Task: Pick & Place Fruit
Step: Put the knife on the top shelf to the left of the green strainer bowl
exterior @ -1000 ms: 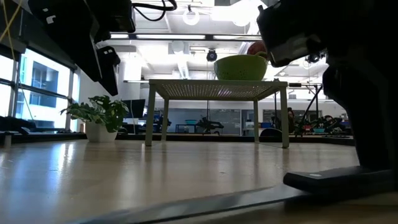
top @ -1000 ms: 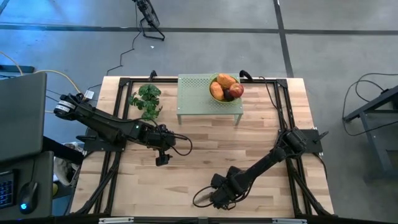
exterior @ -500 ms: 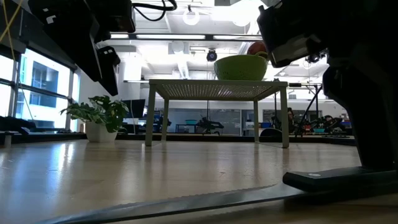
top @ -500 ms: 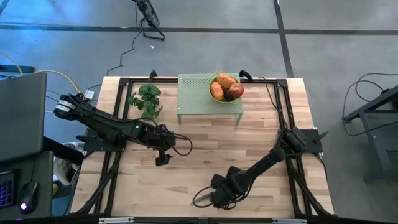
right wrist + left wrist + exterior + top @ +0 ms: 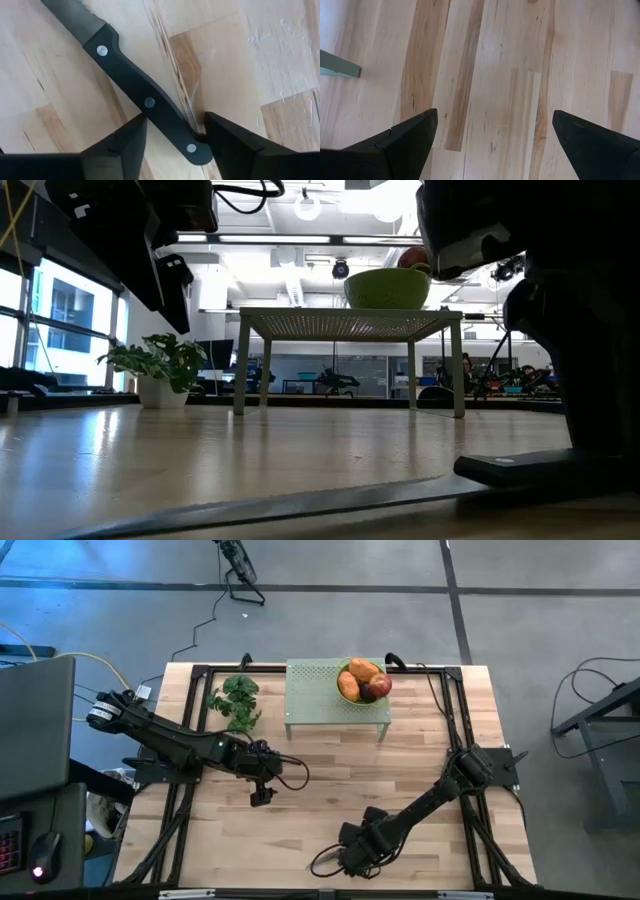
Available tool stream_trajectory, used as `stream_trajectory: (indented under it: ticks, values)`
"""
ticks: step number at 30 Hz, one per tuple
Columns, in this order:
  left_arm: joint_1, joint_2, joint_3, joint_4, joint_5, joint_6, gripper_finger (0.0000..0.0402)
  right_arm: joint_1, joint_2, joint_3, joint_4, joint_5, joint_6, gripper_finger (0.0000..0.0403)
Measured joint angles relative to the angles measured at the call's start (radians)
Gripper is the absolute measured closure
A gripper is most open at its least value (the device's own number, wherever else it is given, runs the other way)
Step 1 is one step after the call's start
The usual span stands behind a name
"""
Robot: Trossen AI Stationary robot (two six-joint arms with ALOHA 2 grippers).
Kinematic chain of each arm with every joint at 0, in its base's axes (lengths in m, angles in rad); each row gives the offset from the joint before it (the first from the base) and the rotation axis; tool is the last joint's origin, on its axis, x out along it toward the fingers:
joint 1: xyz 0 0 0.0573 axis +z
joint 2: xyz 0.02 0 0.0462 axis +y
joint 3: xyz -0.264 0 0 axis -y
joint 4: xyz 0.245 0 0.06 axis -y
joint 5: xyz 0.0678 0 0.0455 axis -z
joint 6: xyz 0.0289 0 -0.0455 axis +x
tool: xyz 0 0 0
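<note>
The fruit [image 5: 363,681] sits piled in a green bowl [image 5: 387,287] on the small raised stand [image 5: 315,700] at the table's far edge, well apart from both arms. Near the front edge, the right gripper [image 5: 174,131] straddles the black handle of a knife [image 5: 145,102], fingers not visibly clamped, probably to lift it. The left gripper [image 5: 492,137] hangs wide open over bare wood, waiting.

Black-handled knife [image 5: 145,97], green bowl [image 5: 386,288]
</note>
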Motion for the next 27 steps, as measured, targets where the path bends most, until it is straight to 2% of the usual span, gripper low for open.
stream_trajectory:
  ticks: [9,15,18,27]
  values:
    - [0.0,0.0,0.0,0.0,0.0,0.027,0.0013,0.0,0.001,0.0,0.001,0.018,-0.006,0.0289]
    - [0.0,0.0,0.0,-0.001,0.002,0.03,0.0013,0.0,0.001,0.0,0.0,0.021,0.053,0.033]
    - [0.0,0.0,0.0,-0.006,0.009,0.029,0.0013,0.0,0.001,0.0,-0.001,0.035,0.085,0.0339]
    - [0.0,0.0,0.0,-0.008,0.05,0.026,0.0013,-0.001,0.002,0.0,-0.002,0.048,0.149,0.0334]
